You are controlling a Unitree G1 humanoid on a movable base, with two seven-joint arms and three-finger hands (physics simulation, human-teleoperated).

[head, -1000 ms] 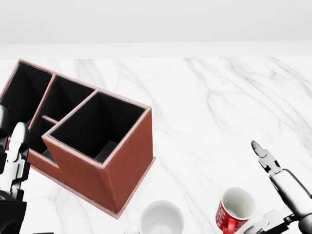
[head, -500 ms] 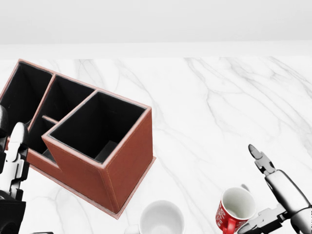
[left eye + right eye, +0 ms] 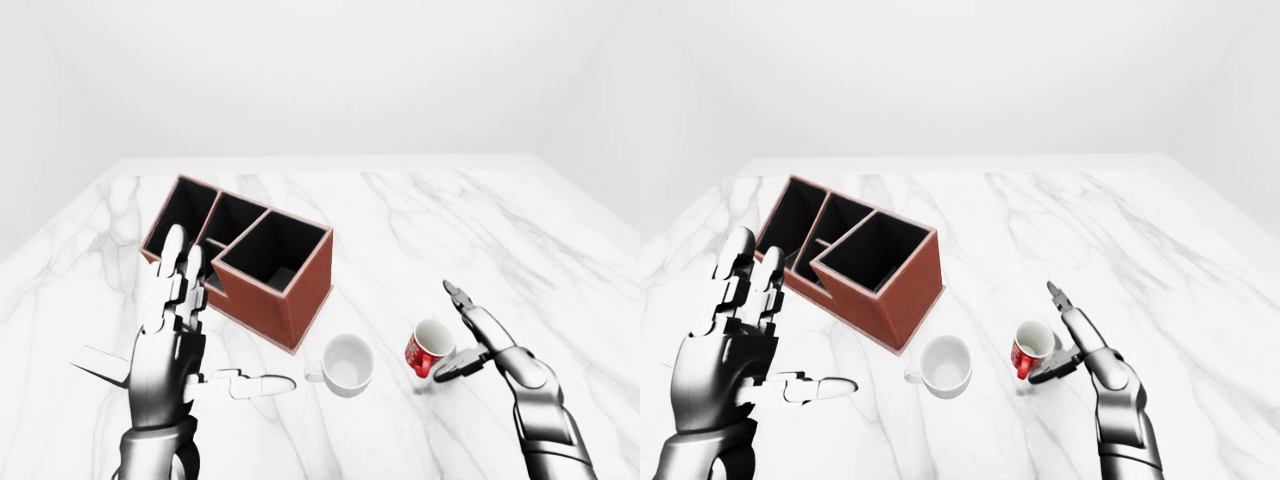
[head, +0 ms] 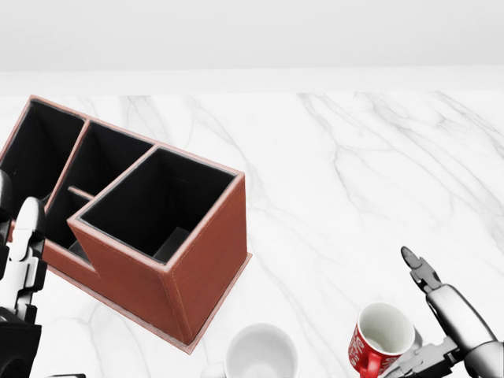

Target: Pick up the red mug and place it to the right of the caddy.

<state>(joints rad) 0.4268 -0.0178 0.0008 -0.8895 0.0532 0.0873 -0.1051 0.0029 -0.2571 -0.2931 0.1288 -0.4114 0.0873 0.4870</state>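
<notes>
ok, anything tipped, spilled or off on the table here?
Only the red mug looks off: it leans toward the view's right beside the open right hand rather than standing upright. The white mug and caddy sit normally. No spills or damage.

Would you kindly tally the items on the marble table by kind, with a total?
Mugs: 2, the red mug and the white mug
Caddies: 1, the brown caddy
Total: 3
</notes>
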